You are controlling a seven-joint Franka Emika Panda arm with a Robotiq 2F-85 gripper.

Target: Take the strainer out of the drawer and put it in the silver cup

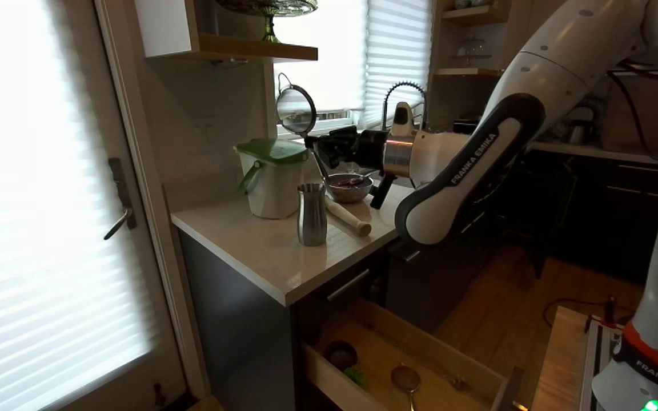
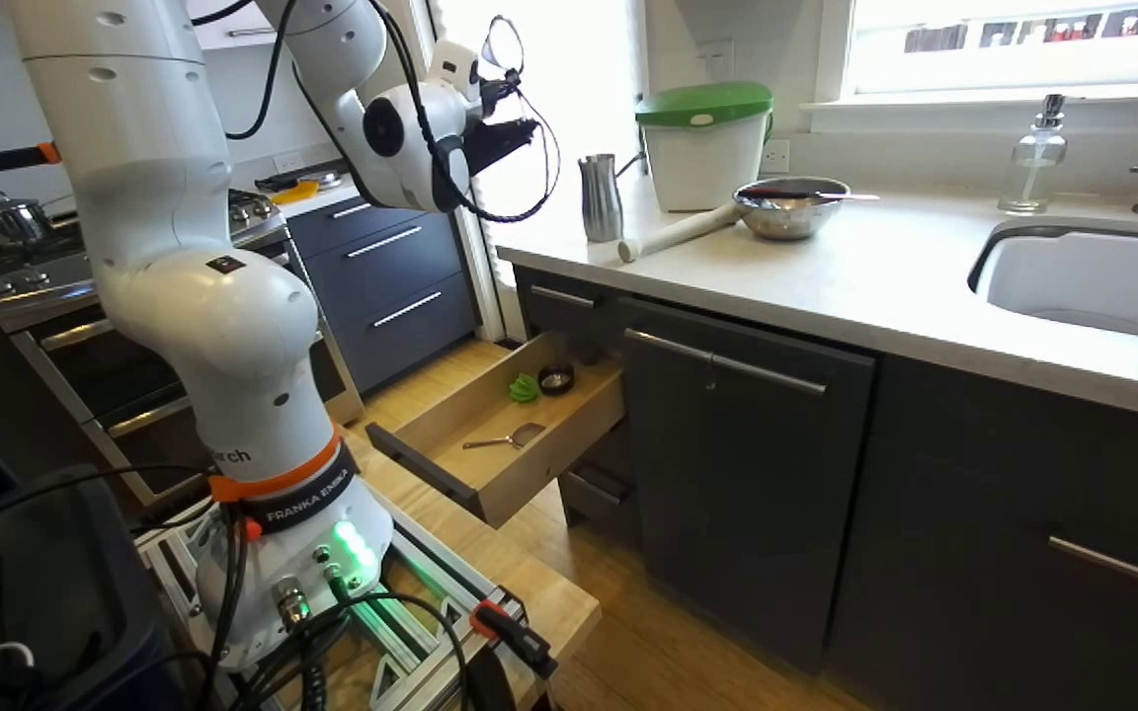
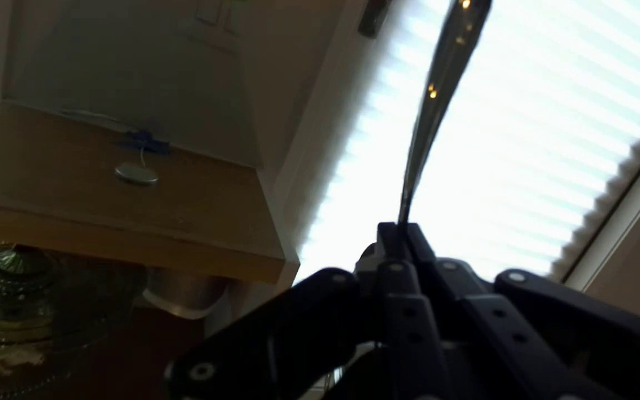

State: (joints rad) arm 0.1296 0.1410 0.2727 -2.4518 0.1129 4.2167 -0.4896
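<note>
Above the level of the counter (image 1: 249, 242), the gripper (image 3: 402, 232) is squeezed together on the slim handle of the strainer (image 1: 296, 109), mesh end up, handle slanting down. Lower, the silver cup (image 1: 312, 216) stands upright on the counter; lower yet, the drawer (image 2: 554, 459) is pulled out, another strainer (image 2: 528, 434) lying in it. The carry to the cup seems the step in hand; next, the handle's tip probably wants lining up over the mouth, then lowering in.
</note>
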